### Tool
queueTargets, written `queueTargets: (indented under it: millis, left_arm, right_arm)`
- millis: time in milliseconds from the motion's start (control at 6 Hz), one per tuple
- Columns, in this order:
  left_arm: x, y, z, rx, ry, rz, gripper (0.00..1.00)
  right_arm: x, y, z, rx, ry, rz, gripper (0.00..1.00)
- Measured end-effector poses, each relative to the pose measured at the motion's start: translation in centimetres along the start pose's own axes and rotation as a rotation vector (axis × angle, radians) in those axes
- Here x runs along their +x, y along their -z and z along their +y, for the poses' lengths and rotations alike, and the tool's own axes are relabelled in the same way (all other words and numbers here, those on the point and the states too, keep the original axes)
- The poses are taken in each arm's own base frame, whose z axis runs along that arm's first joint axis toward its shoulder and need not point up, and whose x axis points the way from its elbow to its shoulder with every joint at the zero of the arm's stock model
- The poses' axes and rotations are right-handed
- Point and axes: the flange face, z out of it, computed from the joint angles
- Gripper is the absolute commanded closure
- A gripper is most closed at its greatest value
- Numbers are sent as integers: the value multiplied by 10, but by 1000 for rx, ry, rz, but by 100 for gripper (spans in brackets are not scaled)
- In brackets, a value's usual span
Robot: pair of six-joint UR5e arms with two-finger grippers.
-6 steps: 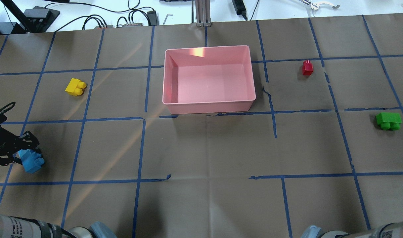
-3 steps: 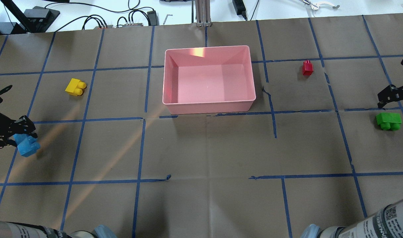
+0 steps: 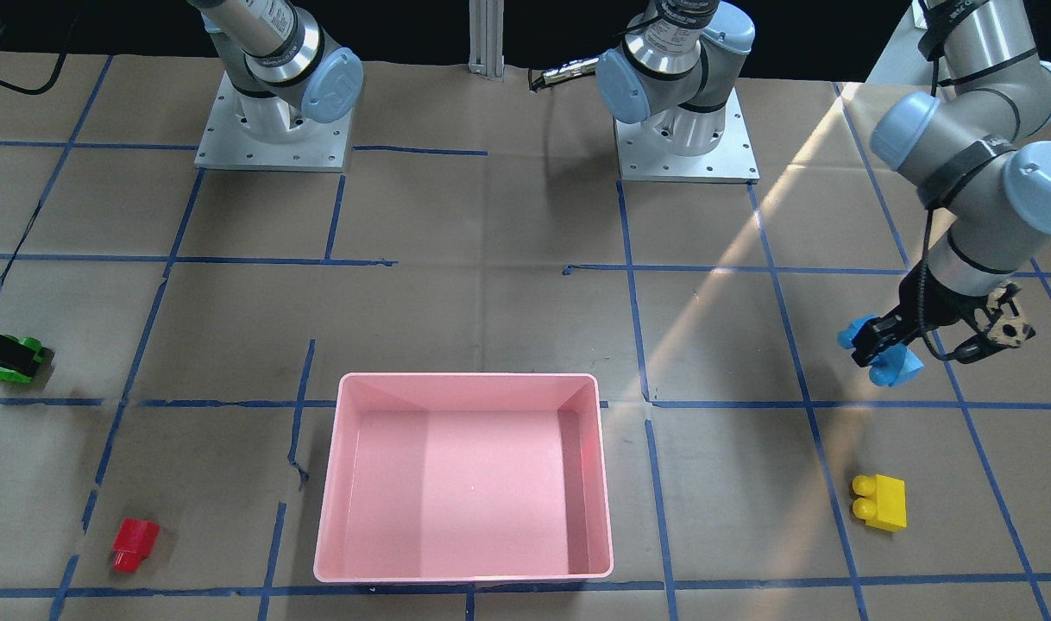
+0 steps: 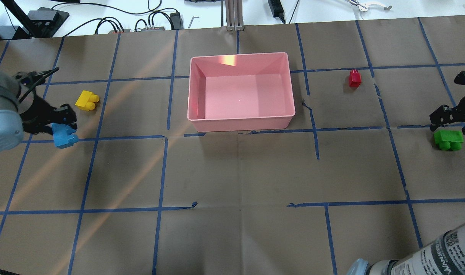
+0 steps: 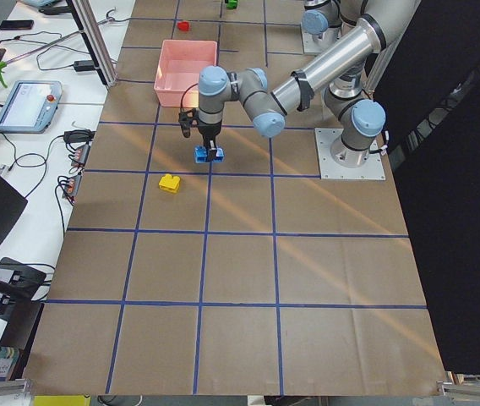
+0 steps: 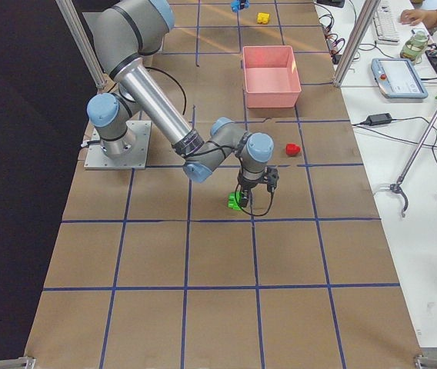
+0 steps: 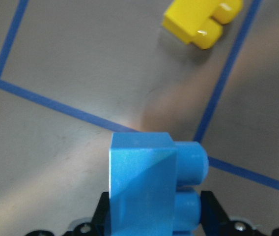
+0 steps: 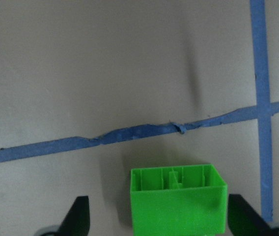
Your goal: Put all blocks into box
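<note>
My left gripper (image 4: 62, 126) is shut on the blue block (image 4: 64, 136) and holds it above the table, left of the pink box (image 4: 240, 123); the block fills the lower middle of the left wrist view (image 7: 149, 187). The yellow block (image 4: 87, 101) lies just beyond it. My right gripper (image 4: 452, 120) is open over the green block (image 4: 449, 139), which sits on the table between the fingers (image 8: 78, 216) in the right wrist view, apart from both. The red block (image 4: 355, 78) lies right of the box. The box holds no blocks.
Brown paper with a blue tape grid covers the table (image 4: 240, 183). Cables and small devices (image 4: 148, 23) lie along the far edge. An aluminium post (image 4: 232, 15) stands behind the box. The arm bases (image 3: 271, 121) are bolted at the near side.
My left gripper carried the blue block away from the robot and to the right, toward the yellow block. My right gripper came into view and moved over the green block.
</note>
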Motion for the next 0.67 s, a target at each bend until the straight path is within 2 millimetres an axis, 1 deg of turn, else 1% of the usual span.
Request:
queueTargets:
  millis: [167,333,500,667]
  left_arm:
    - [73,13,-28,46,-129,38,71]
    - [147,23,-50,69,-243,68,71]
    - [211,25,-60,63,-326,91,71]
    - [255,13,-60,40,-374,103,71]
  right_arm:
    - [1,-1,0,-2,15,3,1]
    - [2,-2,1,-4,19,4,1]
    - [4,-6,1,-10,18,2,1]
    - [7,-12,1,-22,14,1,1]
